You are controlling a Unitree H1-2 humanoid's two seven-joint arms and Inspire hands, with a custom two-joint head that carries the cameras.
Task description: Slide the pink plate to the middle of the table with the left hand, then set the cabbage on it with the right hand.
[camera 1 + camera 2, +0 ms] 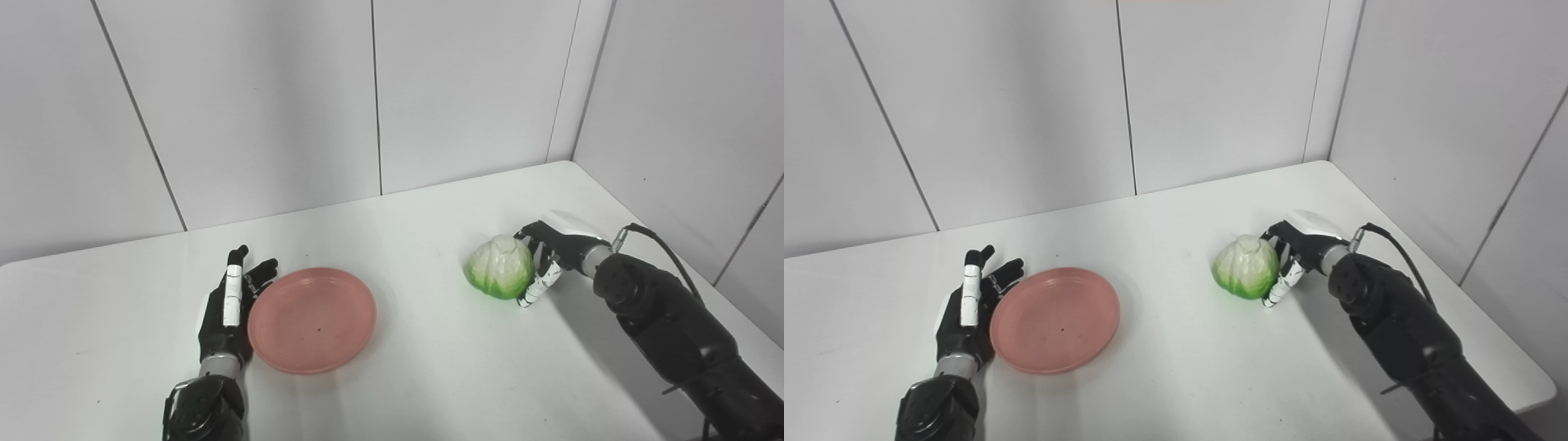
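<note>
A white table (392, 380) stands in a corner formed by pale grey wall panels (257, 98) with thin vertical seams.

Left hand (228, 306): it rests at table level with its fingers (233, 288) extended and spread, pointing away from the robot. It grips nothing. The palm side faces the pink plate (312, 318), which lies directly to the right of this hand. The plate rim touches, or stands just beside, the inner edge of the hand; the exact contact cannot be confirmed from either view. The plate lies flat on the table, upright, with nothing on it apart from a small dark speck near its centre.

Right hand (551, 254): it is positioned against the right side of the cabbage (499, 267), with the fingers (539, 283) curled around that side and the fingertips reaching down toward the table beside the base. The hand touches the cabbage. Whether it has a firm grip cannot be determined. The cabbage, pale on top and bright green below, sits on the table immediately to the left of this hand.

The cabbage and the plate are well apart, with bare table between them.
</note>
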